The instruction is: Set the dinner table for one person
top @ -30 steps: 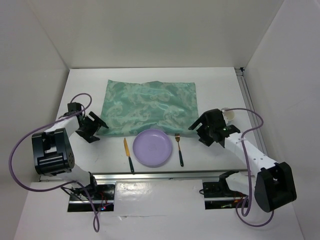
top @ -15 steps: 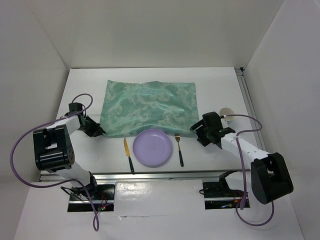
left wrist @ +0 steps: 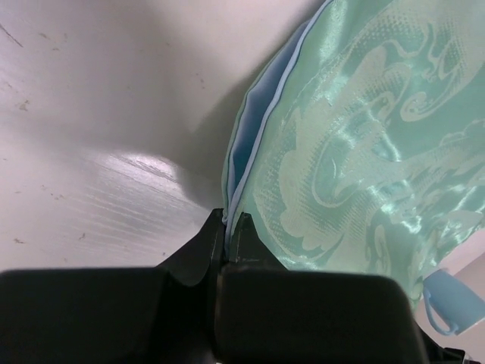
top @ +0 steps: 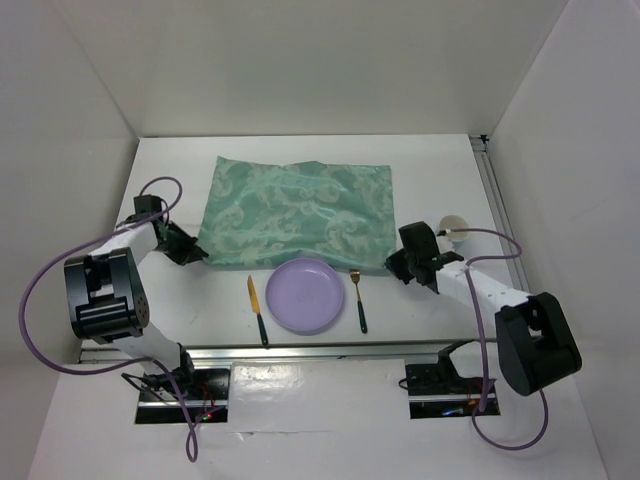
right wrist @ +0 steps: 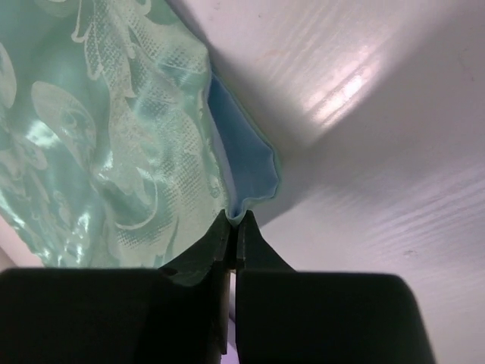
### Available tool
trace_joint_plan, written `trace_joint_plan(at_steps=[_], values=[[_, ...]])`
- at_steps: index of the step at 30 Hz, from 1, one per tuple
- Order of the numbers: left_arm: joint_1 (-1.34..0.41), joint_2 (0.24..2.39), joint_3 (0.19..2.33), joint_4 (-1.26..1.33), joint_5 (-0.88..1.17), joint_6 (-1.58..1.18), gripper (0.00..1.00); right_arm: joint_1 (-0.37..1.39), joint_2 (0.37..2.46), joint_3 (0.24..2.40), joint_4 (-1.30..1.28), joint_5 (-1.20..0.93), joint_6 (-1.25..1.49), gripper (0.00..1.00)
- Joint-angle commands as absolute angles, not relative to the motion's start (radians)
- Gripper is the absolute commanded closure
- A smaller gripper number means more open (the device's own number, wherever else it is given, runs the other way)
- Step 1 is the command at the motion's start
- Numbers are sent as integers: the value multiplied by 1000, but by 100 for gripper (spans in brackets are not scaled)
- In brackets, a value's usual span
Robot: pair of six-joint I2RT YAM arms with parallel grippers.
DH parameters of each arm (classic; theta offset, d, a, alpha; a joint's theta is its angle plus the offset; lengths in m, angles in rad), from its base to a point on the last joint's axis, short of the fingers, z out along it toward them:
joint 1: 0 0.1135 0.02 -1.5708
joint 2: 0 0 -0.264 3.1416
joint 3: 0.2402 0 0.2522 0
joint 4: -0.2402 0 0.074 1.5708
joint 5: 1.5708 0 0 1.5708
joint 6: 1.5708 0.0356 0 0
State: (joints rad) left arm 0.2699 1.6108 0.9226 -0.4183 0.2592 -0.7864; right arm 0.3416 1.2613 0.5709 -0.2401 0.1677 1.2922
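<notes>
The table (top: 170,185) filled the view, and its setting looked barely begun. The mat (top: 295,205) lay spread on the far middle of it, a little rumpled, with nothing on top. The plate (top: 305,295) sat on bare table just before the mat's near edge, its far rim at or just over that edge; I could not tell which. The knife (top: 257,310) lay just left of the plate and the fork (top: 358,300) just right of it, both pointing away from the arms and both off the mat. A small cup (top: 453,224) stood near the mat's right edge, behind the right arm.

In my judgement the pieces were gathered but not arranged. The mat probably had to be drawn or straightened into its place first. Then the plate, cutlery and cup would be set on or around it.

Both arms reached low and forward, mirroring each other. The left gripper (top: 198,255) was at the mat's near left corner, jaws pinched together on the cloth edge. Its wrist view showed the hem running down between the fingertips. The right gripper (top: 390,265) was at the near right corner, likewise clamped on the hem, where the cloth curled up to show its pale blue underside.
</notes>
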Motion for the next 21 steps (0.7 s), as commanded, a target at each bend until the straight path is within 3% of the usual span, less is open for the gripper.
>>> trace_joint_plan(at_steps=[1, 8, 16, 21], values=[[273, 1589, 979, -436, 287, -773, 100, 386, 1287, 670, -241, 274, 1290, 100], [273, 1542, 1170, -520, 320, -755, 100, 425, 1287, 993, -360, 420, 1100, 100], [273, 1490, 1414, -563, 400, -781, 100, 390, 1333, 1332, -425, 379, 917, 100], [282, 1428, 1508, -594, 425, -781, 100, 327, 1308, 1405, -457, 289, 870, 100]])
